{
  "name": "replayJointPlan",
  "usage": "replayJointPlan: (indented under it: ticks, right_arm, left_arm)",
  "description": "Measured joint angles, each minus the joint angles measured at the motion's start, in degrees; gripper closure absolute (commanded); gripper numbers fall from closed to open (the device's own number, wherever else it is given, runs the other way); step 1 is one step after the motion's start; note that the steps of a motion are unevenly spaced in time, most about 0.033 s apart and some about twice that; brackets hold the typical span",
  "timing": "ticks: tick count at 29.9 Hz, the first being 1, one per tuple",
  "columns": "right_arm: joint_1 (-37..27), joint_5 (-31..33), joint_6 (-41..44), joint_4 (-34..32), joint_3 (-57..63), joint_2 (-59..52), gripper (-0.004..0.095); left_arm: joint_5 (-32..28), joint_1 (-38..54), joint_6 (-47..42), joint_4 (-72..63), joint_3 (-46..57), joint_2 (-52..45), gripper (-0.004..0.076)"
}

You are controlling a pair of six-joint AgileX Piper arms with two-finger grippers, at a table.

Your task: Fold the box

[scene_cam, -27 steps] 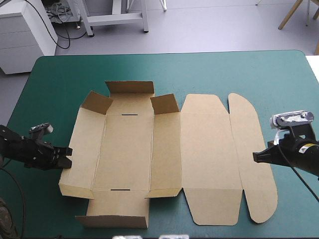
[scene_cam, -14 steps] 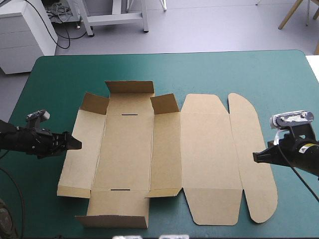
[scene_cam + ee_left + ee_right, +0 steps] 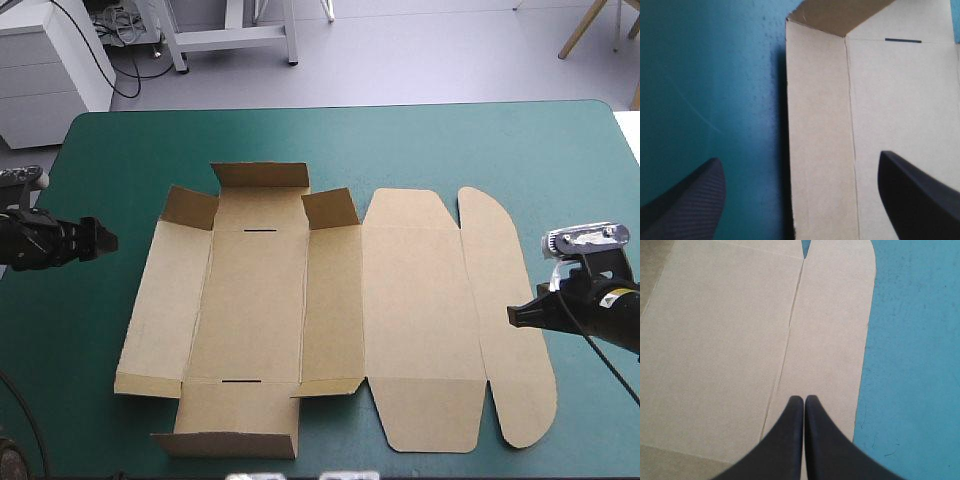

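The brown box [image 3: 330, 310] lies as a cut sheet in the middle of the teal-green table. Its short end flaps [image 3: 260, 177] on the far side stand up a little, and its lid and rounded flap [image 3: 505, 300] lie flat to the right. My left gripper [image 3: 108, 240] hovers open over bare cover, a short way left of the box's left panel. In the left wrist view the left gripper [image 3: 800, 200] holds nothing, and that panel [image 3: 820, 125] lies ahead. My right gripper [image 3: 513, 315] is shut, its tip over the rounded flap's outer edge. The right wrist view shows the right gripper [image 3: 804, 402] as one pointed arch above the flap [image 3: 830, 330].
Bare teal-green cover [image 3: 400, 140] stretches between the box and the table's far edge. A wider strip [image 3: 80, 330] runs along the left side. The box's near flap [image 3: 235, 430] reaches close to the table's front edge.
My left gripper has opened, let go of the box's left panel, and drawn back to the left and farther away. The panel has settled flatter. The right arm has not moved.
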Motion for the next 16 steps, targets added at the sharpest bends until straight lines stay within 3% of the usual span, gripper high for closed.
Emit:
replayJointPlan:
  ticks: [8, 16]
  right_arm:
    - [0.0, 0.0, 0.0, 0.0, 0.0, 0.0, 0.0922]
    - [0.0, 0.0, 0.0, 0.0, 0.0, 0.0, 0.0922]
  left_arm:
    - [0.7, 0.0, -3.9, 8.9, -1.7, -0.3, 0.0132]
    - [0.5, 0.0, -3.6, 8.3, -0.2, 2.0, 0.0132]
